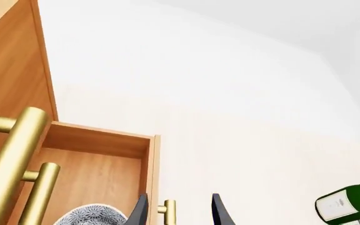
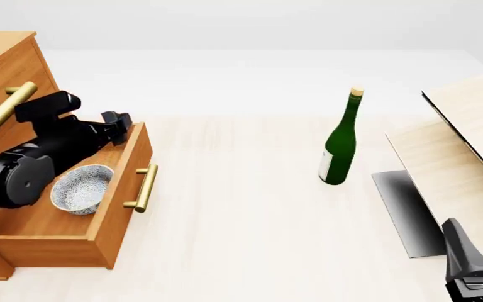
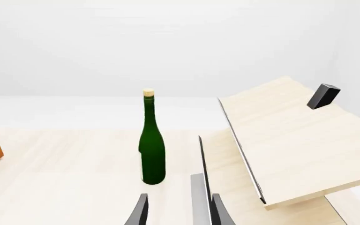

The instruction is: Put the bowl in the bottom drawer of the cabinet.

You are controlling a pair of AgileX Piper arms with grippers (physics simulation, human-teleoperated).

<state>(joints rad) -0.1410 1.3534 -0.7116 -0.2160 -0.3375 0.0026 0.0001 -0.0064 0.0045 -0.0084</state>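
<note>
1. The bottom drawer (image 2: 99, 217) of the cabinet (image 2: 7, 63) stands pulled out at the left of the table (image 2: 241, 207), its brass handle (image 2: 143, 187) facing right.
2. The bowl (image 2: 82, 187) sits upright inside that drawer, on its wooden floor, near the front panel. It is the only thing seen in the drawer.
3. The left gripper (image 2: 117, 129) hangs over the far end of the open drawer. Its fingers are apart and hold nothing.
4. The bowl lies below that gripper and nearer to the camera, apart from it; the left arm crosses just left of the bowl in the front view.
5. In the left wrist view the bowl's speckled rim (image 1: 92, 215) shows at the frame's edge, beside one dark fingertip (image 1: 139, 211), with the drawer handle between the two tips.
6. The right gripper (image 3: 178, 211) is at the near right, well apart from the drawer, its fingers apart and empty.
7. A green wine bottle (image 2: 341, 141) stands upright mid-table; pale boards (image 2: 468, 157) lean at the right.
</note>
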